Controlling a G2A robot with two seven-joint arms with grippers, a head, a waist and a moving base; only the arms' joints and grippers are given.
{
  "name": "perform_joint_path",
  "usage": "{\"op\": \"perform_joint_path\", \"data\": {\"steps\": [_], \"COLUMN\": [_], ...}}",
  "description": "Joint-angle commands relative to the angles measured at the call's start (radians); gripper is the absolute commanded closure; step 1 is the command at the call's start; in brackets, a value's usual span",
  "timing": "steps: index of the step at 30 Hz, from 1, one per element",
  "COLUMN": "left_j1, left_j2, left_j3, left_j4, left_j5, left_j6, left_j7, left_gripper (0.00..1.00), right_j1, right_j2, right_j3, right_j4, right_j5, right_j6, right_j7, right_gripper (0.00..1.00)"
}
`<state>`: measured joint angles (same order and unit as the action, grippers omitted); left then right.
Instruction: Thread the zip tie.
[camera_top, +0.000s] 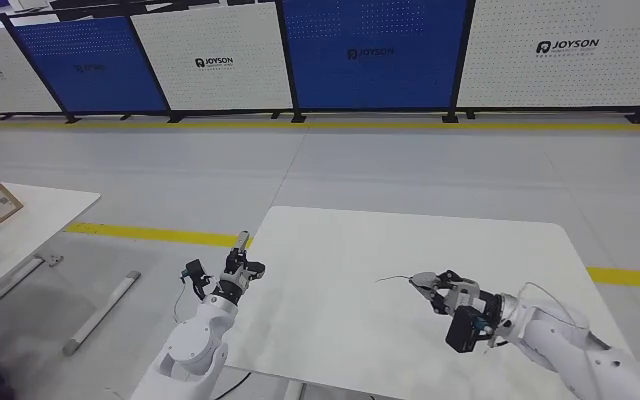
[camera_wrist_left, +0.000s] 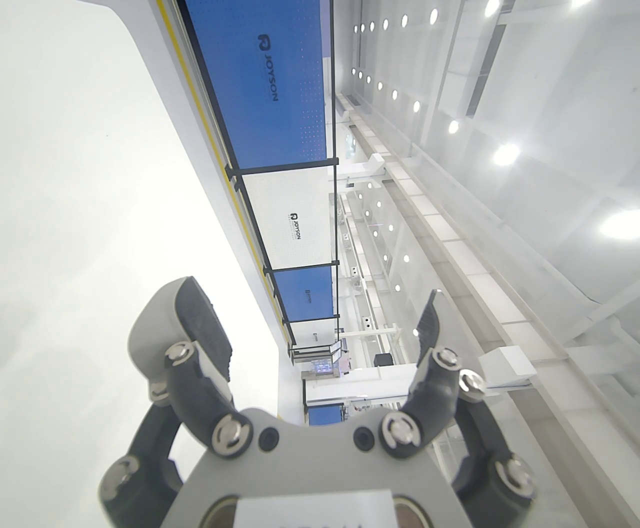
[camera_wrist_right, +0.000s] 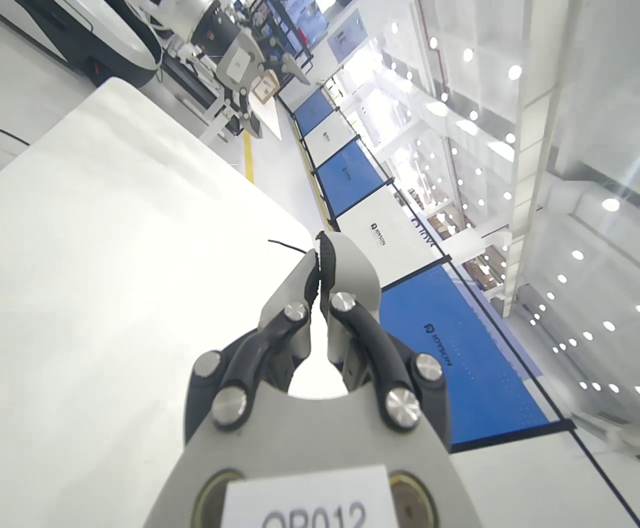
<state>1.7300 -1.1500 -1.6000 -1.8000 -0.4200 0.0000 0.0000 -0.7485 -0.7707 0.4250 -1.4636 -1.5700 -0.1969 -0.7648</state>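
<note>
Early days by the look of it: the zip tie (camera_wrist_right: 284, 244) is pinched at one end in the closed right tool (camera_wrist_right: 320, 265) over the worktop (camera_top: 350, 330), the left tool (camera_wrist_left: 312, 310) is held wide open and empty, and no threading is judged done yet.

We are looking into a large industrial hall, something like a factory floor or a robot test area. A row of blue and white perforated partition panels (camera_top: 375, 55) on black frames is closing off the work zone, and a yellow line (camera_top: 150, 234) is running along the smooth grey floor (camera_top: 400, 165). The white surface (camera_top: 400, 290) is standing in this open space, with a second white table (camera_top: 40, 215) near it. Above, we are seeing a very high ceiling (camera_wrist_left: 525, 75) with many round lamps (camera_wrist_left: 505, 154) shining.
</note>
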Motion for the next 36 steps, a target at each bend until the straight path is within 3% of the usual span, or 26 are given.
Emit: {"op": "perform_joint_path", "data": {"steps": [1, 12, 15, 18, 22, 23, 26, 27, 36], "left_j1": [0.000, 0.000, -0.007, 0.010, 0.048, 0.056, 0.044, 0.026, 0.018], "left_j2": [0.000, 0.000, -0.002, -0.001, 0.002, 0.003, 0.006, 0.007, 0.007], "left_j3": [0.000, 0.000, -0.003, -0.018, 0.003, 0.020, 0.051, 0.063, 0.062], "left_j4": [0.000, 0.000, -0.018, -0.078, -0.163, -0.178, -0.186, -0.153, -0.146], "left_j5": [0.000, 0.000, -0.044, -0.131, -0.125, -0.126, -0.142, -0.164, -0.167], "left_j6": [0.000, 0.000, 0.008, 0.068, 0.149, 0.186, 0.324, 0.340, 0.340], "left_j7": [0.000, 0.000, -0.023, -0.110, -0.181, -0.208, -0.264, -0.265, -0.251], "left_gripper": [0.00, 0.00, 0.00, 0.00, 0.00, 0.00, 0.00, 0.00, 0.00], "right_j1": [0.043, 0.050, 0.050, 0.050, 0.050, 0.050, 0.050, 0.050, 0.050], "right_j2": [-0.002, -0.002, -0.002, -0.002, -0.002, -0.002, -0.002, -0.002, -0.002], "right_j3": [-0.055, -0.063, -0.063, -0.063, -0.063, -0.063, -0.063, -0.063, -0.063], "right_j4": [0.022, 0.025, 0.025, 0.025, 0.025, 0.025, 0.025, 0.025, 0.025], "right_j5": [0.000, 0.000, 0.000, 0.000, 0.000, 0.000, 0.000, 0.000, 0.000], "right_j6": [0.023, 0.022, 0.022, 0.022, 0.022, 0.022, 0.022, 0.022, 0.022], "right_j7": [-0.020, -0.023, -0.023, -0.023, -0.023, -0.023, -0.023, -0.023, -0.023], "right_gripper": [1.00, 1.00, 1.00, 1.00, 1.00, 1.00, 1.00, 1.00, 1.00]}}
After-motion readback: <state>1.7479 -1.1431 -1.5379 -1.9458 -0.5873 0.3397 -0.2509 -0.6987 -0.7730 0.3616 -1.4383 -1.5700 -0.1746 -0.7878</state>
